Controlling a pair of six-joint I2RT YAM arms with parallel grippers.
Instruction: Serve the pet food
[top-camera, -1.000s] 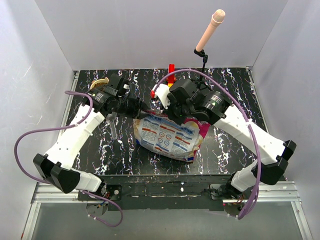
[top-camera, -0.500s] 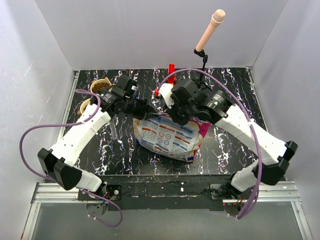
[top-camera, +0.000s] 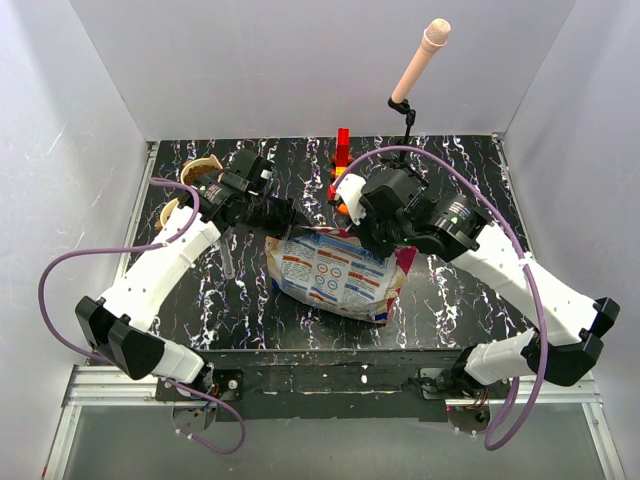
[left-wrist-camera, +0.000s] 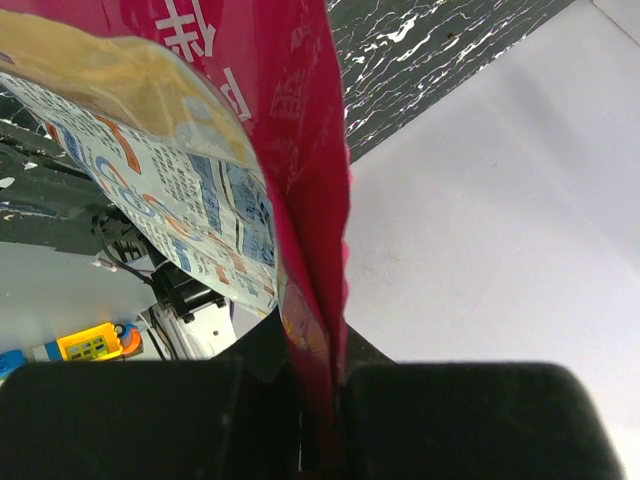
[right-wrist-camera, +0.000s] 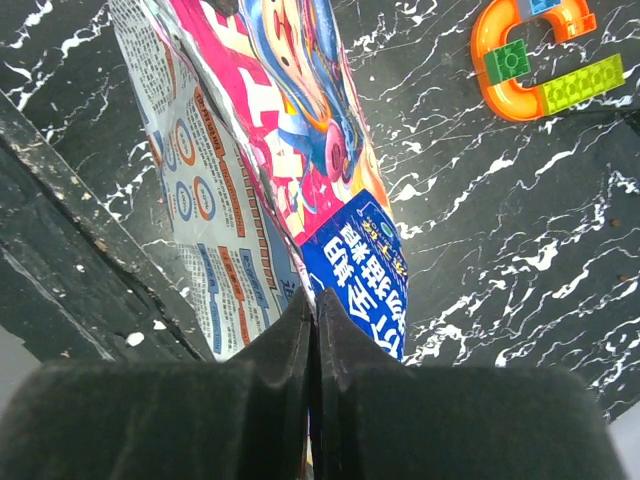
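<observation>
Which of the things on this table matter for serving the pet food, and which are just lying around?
For the job: pet food bag, pinched by left gripper and right gripper; tan bowls, likely for serving.
Lying about: toy blocks; microphone on its stand.

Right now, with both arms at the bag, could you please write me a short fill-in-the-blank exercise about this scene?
1. The left gripper is ___ on the magenta edge of the pet food bag.
2. The right gripper grips the bag next to a ___ panel with white characters.
3. The curved toy block on the table is ___.

Missing words: shut; blue; orange.
</observation>
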